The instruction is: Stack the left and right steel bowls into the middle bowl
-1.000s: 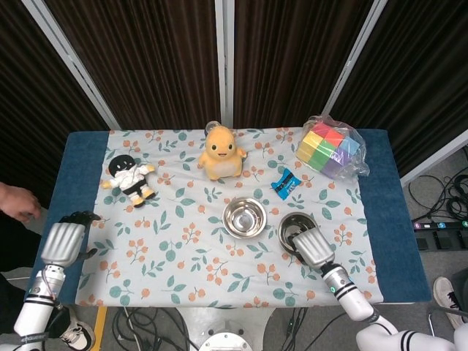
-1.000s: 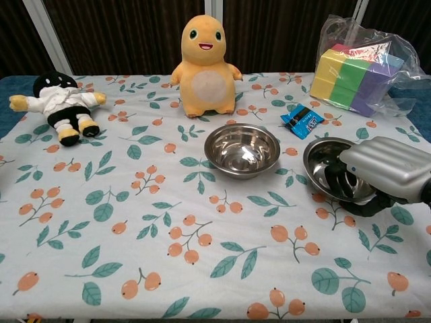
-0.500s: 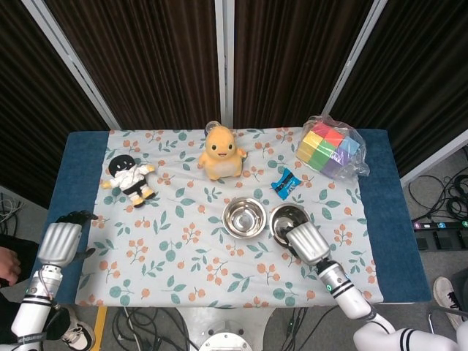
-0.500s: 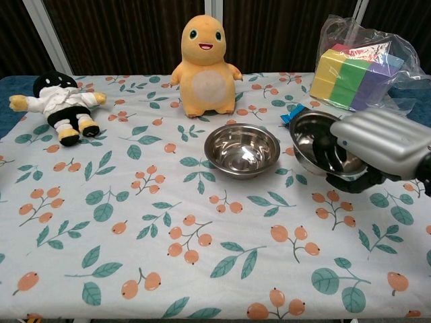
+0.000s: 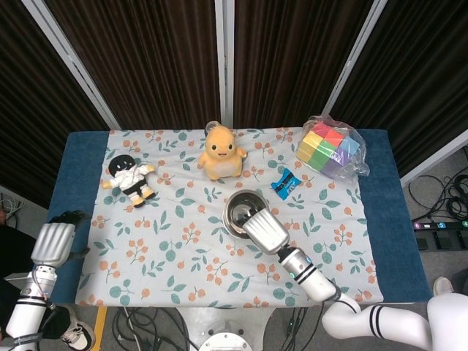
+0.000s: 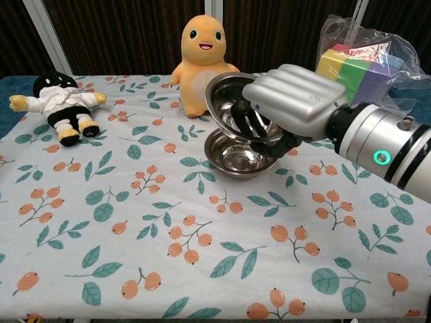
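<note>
Over the middle bowl (image 6: 241, 156): right hand (image 6: 296, 108) grips the right bowl (image 6: 232, 101), tilted, just above.
Left hand (image 5: 53, 241): idle at table edge, can't tell its fingers.
Tip: level it, center, lower gently.

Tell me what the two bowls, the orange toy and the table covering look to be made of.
Held bowl and middle bowl: polished steel, by their mirror-like grey reflections. Orange toy: probably soft plush, with a matte, fuzzy surface and rounded stuffed shape. Table covering: seemingly printed fabric with a leaf and fruit pattern, matte; it could be coated cloth. The right hand grips the held bowl.
</note>
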`<control>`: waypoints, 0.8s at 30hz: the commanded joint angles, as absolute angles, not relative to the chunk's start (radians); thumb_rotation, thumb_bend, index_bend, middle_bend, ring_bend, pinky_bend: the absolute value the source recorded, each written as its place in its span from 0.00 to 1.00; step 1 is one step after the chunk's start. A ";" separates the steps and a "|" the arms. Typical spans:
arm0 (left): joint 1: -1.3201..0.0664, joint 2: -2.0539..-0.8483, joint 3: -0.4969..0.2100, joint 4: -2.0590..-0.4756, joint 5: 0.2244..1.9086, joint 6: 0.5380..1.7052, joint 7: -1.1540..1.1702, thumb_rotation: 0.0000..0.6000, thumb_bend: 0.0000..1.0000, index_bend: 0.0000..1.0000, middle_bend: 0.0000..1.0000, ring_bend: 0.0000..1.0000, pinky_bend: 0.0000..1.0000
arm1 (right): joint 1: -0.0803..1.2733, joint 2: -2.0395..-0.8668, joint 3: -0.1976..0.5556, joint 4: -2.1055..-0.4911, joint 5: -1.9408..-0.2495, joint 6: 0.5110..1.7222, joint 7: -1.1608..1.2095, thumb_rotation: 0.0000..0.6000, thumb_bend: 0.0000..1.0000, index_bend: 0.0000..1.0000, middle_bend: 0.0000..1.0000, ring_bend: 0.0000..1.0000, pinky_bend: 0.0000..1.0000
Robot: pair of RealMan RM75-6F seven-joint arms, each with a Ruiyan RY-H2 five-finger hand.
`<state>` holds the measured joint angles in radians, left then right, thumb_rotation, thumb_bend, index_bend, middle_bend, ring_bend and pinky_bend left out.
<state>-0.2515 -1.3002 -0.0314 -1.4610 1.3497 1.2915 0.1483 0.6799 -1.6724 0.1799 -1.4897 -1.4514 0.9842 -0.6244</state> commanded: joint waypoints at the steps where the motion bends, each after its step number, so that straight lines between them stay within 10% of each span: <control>1: -0.250 -1.301 -0.033 -1.452 1.347 1.286 0.140 1.00 0.13 0.36 0.37 0.28 0.37 | 0.696 -1.704 0.187 -1.448 -1.413 0.968 -0.654 1.00 0.47 0.74 0.61 0.50 0.61; 9: -0.250 -1.310 -0.034 -1.427 1.345 1.268 0.124 1.00 0.13 0.36 0.37 0.28 0.37 | 0.725 -1.728 0.186 -1.396 -1.355 0.939 -0.672 1.00 0.37 0.71 0.58 0.49 0.59; 16: -0.248 -1.313 -0.037 -1.419 1.351 1.268 0.114 1.00 0.13 0.36 0.37 0.27 0.37 | 0.744 -1.677 0.170 -1.448 -1.265 0.879 -0.733 1.00 0.00 0.18 0.15 0.03 0.03; 24: -0.251 -1.303 -0.044 -1.446 1.373 1.281 0.107 1.00 0.13 0.36 0.37 0.28 0.37 | 0.708 -1.556 0.168 -1.630 -1.260 0.991 -0.784 1.00 0.00 0.05 0.04 0.00 0.00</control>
<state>-0.2506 -1.3050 -0.0432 -1.4417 1.3692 1.2781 0.1057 0.7251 -1.6019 0.1706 -1.5751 -1.2567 0.9517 -0.7683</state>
